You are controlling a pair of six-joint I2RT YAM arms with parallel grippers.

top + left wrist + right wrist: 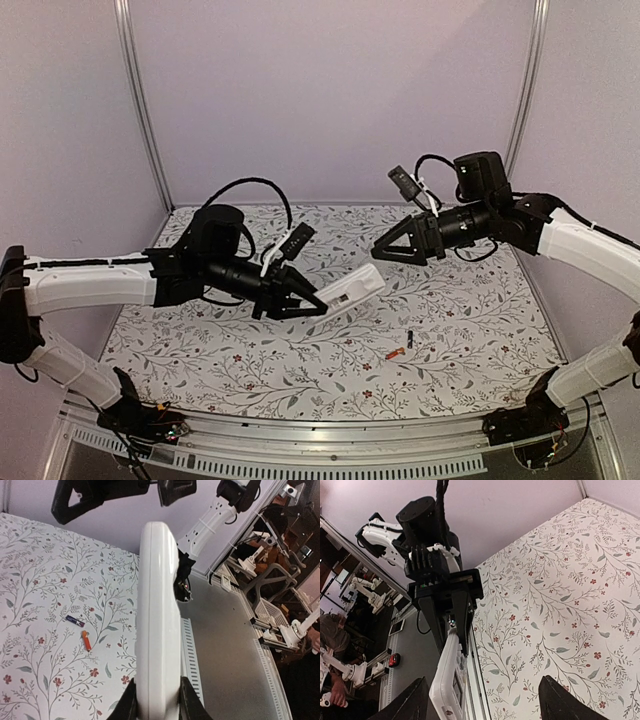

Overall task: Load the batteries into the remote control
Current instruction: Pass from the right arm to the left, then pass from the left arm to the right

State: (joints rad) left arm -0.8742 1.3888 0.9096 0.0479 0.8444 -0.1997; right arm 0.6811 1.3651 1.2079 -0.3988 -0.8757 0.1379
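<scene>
Left gripper (pixel 318 303) clamps remote control (pixel 355 286) aloft; right gripper (pixel 380 250) apart, empty; next move likely takes it over to the right gripper.

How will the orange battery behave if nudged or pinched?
The orange battery lies on its side, a tiny cylinder, so a nudge would probably roll it. It looks stiff and light; being so thin, it may slip from a pinch.

This is a robotics lab. The worktop (pixel 200 350), covered in a flowered cloth, sits inside a booth of pale wall panels (pixel 330 90) and metal posts (pixel 142 110). Beyond its edge, the wrist views show more white robot arms (pixel 362 587) on benches, an office chair (pixel 266 576) and a seated person (pixel 330 630).
</scene>
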